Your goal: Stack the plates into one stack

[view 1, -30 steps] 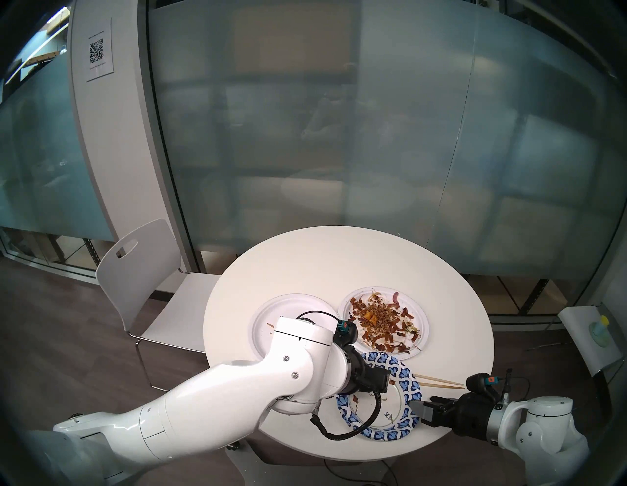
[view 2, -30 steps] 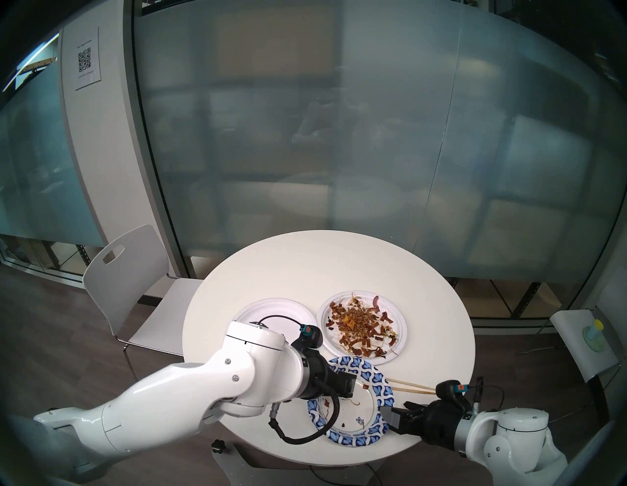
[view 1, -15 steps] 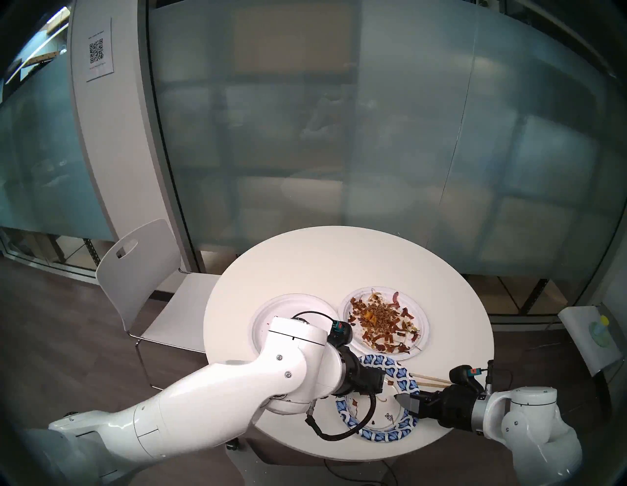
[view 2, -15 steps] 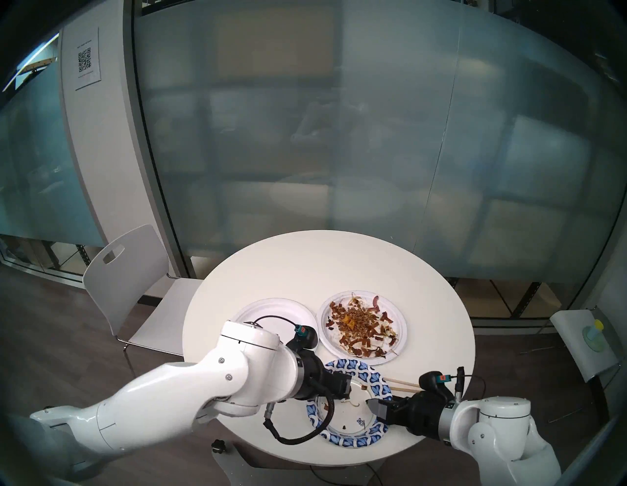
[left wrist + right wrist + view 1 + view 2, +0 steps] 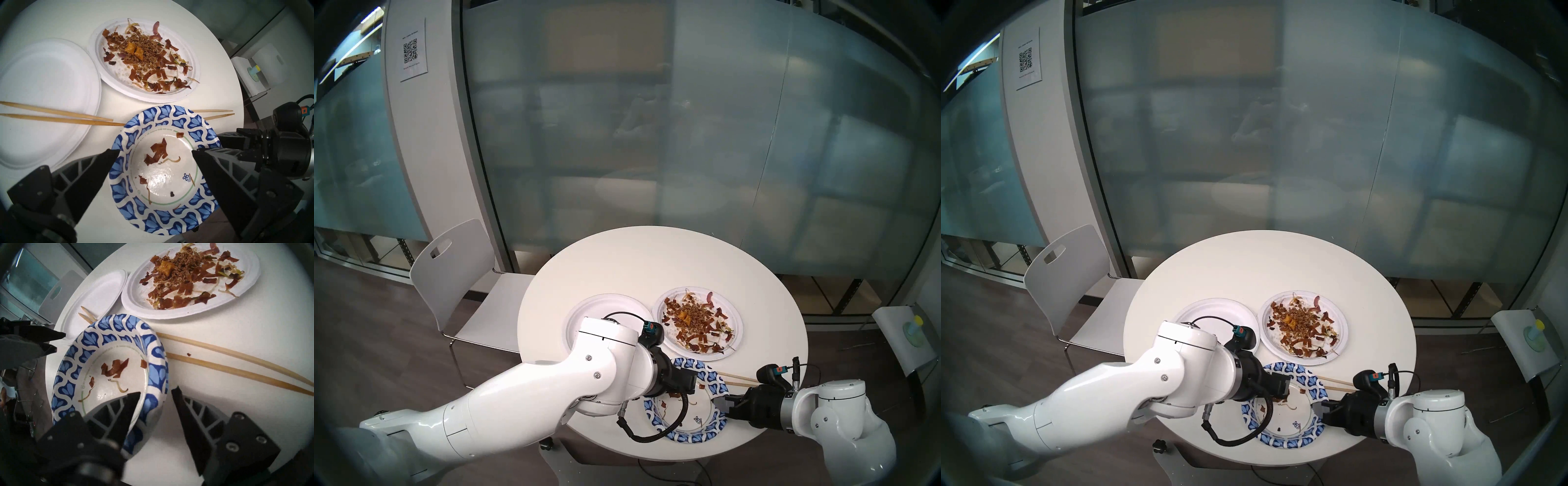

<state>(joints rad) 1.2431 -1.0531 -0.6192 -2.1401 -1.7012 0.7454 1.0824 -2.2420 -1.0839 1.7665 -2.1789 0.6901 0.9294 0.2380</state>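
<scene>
1. Plates, left to right: plain white plate (image 5: 42,95) empty at the far left, food-strewn white plate (image 5: 146,57) just beside it, blue-rimmed plate (image 5: 163,169) nearest, near the table (image 5: 653,258) edge.
2. Left gripper (image 5: 154,152) hovers wide open, empty (waiting).
3. Right gripper (image 5: 156,394) straddles the blue rim, half closed; pinch, then lift.
4. Since a second ago it has slid in and narrowed.

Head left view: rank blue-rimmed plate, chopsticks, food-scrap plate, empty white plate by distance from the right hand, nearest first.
From the right hand:
1. Blue-rimmed plate, its rim between the fingers.
2. Chopsticks, just beyond, on the table.
3. Food-scrap plate, farther back.
4. Empty white plate, far left, partly behind the left arm.
</scene>
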